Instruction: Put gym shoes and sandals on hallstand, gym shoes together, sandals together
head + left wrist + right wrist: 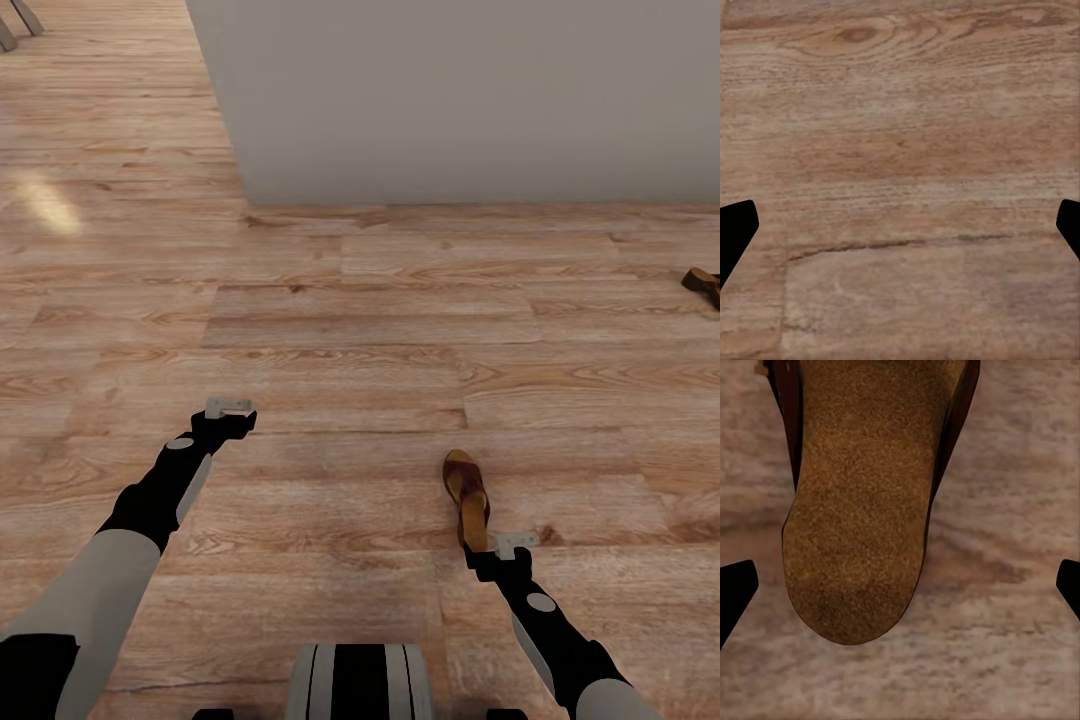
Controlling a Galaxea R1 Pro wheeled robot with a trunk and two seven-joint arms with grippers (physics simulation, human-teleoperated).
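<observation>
Right gripper [516, 545] poised over a sandal's heel, jaws apart.

The near sandal [467, 496] lies flat on the corridor floor [340, 330]; the second sandal [703, 284] lies farther off, and the left gripper [229, 407], jaws spread, holds nothing.

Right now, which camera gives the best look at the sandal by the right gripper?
The head view: it shows the whole sandal lying on the floor, just ahead of the right gripper. The right wrist view shows the sandal close up, footbed and heel end, but cropped. The left wrist view looks at floor planks.
</observation>
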